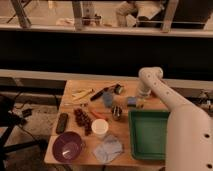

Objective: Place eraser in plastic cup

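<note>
The eraser [131,101], a small flat blue-grey block, lies on the wooden table [125,150] at the back right, just behind the green tray. My gripper [138,102] hangs down from the white arm right at the eraser, touching or just over its right end. The plastic cup [108,100], pale blue-grey, stands upright about a cup's width to the left of the eraser. The eraser is not gripped.
A small metal cup [117,112] stands in front of the plastic cup, and a white cup [100,128] nearer the front. A green tray [150,134] fills the right front. A purple bowl [67,146], a blue rag [109,148], a black remote [62,122] and a marker [100,93] lie to the left.
</note>
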`<state>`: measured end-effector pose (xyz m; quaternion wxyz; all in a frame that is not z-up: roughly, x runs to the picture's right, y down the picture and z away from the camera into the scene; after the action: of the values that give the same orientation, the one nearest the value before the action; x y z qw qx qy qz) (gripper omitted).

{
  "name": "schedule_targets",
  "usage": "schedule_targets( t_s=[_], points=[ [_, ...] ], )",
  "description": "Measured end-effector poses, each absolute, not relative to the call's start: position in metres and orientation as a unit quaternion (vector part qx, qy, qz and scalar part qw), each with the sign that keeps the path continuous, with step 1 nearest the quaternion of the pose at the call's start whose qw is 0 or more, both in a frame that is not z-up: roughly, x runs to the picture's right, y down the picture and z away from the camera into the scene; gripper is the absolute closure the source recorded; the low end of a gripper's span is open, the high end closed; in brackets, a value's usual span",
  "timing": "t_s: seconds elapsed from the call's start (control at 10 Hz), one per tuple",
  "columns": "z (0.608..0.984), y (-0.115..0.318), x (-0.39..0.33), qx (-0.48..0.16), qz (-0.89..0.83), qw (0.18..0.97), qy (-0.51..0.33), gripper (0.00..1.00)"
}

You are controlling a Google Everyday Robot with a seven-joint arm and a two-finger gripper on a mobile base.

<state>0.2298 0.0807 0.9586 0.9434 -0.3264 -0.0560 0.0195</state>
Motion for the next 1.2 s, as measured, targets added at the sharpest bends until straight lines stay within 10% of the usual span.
schedule_targets(
  t_s=[0.8,1.2],
  points=[
    [0.919,0.042,0.235,-0.307,0.041,0.946,-0.100,0.48],
    [0.869,0.015,0.206,-0.276,0.013,0.952,-0.129,0.70]
  ],
)
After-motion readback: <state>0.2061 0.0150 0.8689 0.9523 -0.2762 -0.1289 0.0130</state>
